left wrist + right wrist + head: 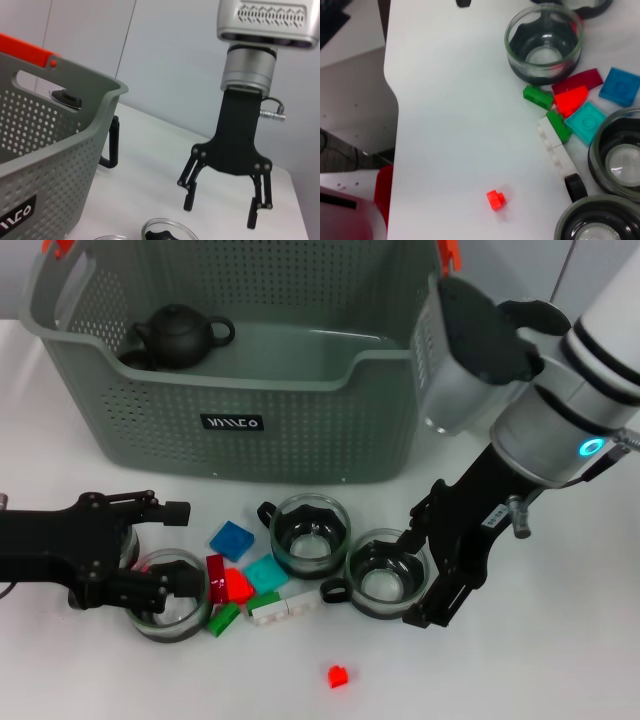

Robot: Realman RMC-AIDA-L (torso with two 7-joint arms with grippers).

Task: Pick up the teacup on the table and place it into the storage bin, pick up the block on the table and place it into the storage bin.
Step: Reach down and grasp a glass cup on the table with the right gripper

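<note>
1. Toward 4 o'clock of the head view, the right tool (418, 565) hangs over the right-hand teacup (383, 574), fingers spread wide; one finger stands at the cup's far rim and the other near its right wall, and whether either touches the glass cannot be told. The left wrist view (225, 210) confirms the wide spread, with nothing held between the fingers.
2. At 8 o'clock, the left tool (175, 545) hangs well above the surface (520, 680), its fingers apart and reaching from 9 o'clock; the near finger overlaps the rim of the left-hand teacup (170, 595) and the far finger sits just beyond it. It is too high to straddle the rim, and no lift is evident.
3. A third teacup (311, 534) stands between the other two, near centre, untouched.
4. Loose blocks lie clustered between the left and middle cups: a blue block (232, 539), a cyan block (265, 573), a red block (232, 583), a green block (224, 619) and a white block (283, 606). One small red block (338, 675) lies apart at 6 o'clock.
5. At 12 o'clock, the storage bin (300, 430) stands behind the cups; it holds a dark teapot (180, 336) in its far left corner, and no cup or block shows inside.
6. Judgement: each arm is nearest its own cup, and both loads must travel toward 12 o'clock, over the bin's near wall.
</note>
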